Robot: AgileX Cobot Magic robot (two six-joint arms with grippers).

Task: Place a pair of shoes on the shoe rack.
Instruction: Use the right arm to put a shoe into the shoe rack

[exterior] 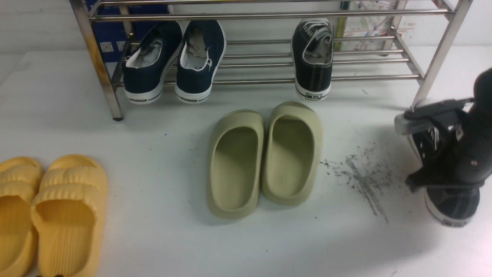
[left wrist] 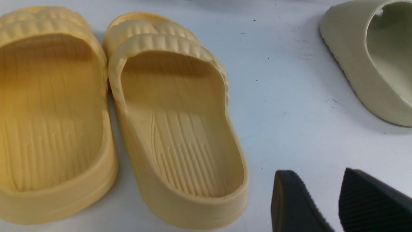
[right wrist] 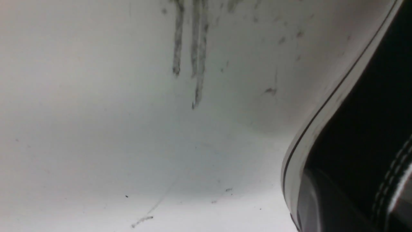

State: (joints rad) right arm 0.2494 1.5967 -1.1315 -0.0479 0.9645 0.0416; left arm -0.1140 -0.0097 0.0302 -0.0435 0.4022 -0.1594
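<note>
Front view, shoe rack [exterior: 269,16]: is standing at the far side of the white surface [exterior: 161,238], its steel bars running across in tiers.
Front view, first black canvas sneaker [exterior: 313,57]: is sitting on the rack's lower tier with its heel facing the camera, to the right of the navy WARRIOR sneakers [exterior: 175,63].
Front view, second black canvas sneaker [exterior: 455,204]: is off the rack at the right edge, near the rack's right leg.
Front view, right gripper [exterior: 446,161]: is right over that second sneaker. It is black against black, so I cannot tell whether the jaws are gripping.
Front view, olive-green slides [exterior: 265,157]: are lying side by side in the middle.
Front view, yellow slides [exterior: 57,215]: are lying at the lower left.
Left wrist view, left gripper [left wrist: 317,180]: is hovering with its fingers spread and nothing between them, just beside the yellow slides [left wrist: 173,122].
Right wrist view, second black canvas sneaker [right wrist: 363,129]: is filling one corner, its white sole band showing, with scuff marks [right wrist: 196,64] streaking the surface nearby.
</note>
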